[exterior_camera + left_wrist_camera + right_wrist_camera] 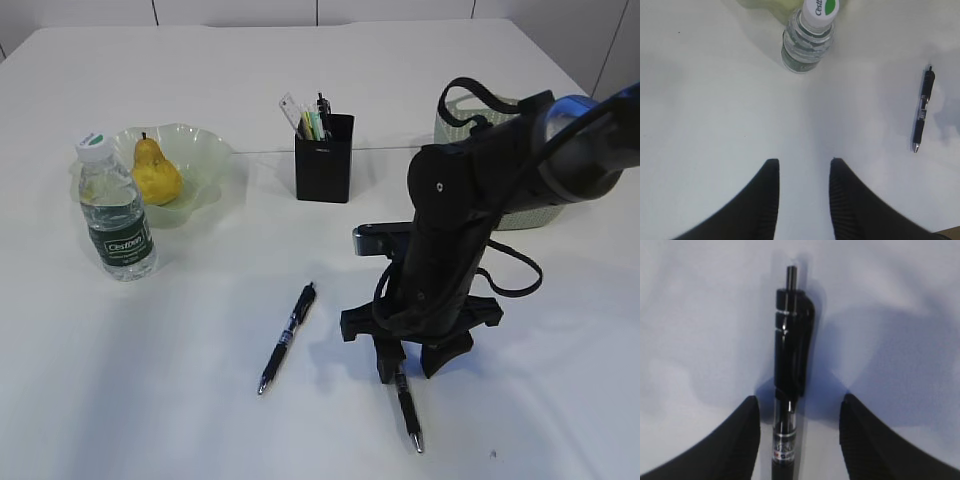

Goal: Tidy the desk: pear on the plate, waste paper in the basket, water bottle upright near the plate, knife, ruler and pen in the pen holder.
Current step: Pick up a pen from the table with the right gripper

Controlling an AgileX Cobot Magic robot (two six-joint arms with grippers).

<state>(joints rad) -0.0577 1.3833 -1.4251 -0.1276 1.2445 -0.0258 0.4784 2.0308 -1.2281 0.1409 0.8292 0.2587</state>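
Step in hand: pen pickup. Right gripper (797,432) stood open astride the near-right pen (790,370); left gripper (802,192) open, empty. Next: close, lift, carry to pen holder (323,160).

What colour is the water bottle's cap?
White with a green patch on top; the water bottle's cap shows best in the left wrist view.

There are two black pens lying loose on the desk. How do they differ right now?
The pen near the middle lies free and slanted, with no gripper near it. The pen at the front lies between the open fingers of the right gripper, not yet clamped, with only its tip end showing from outside. Both are black click pens lying flat on the white table.
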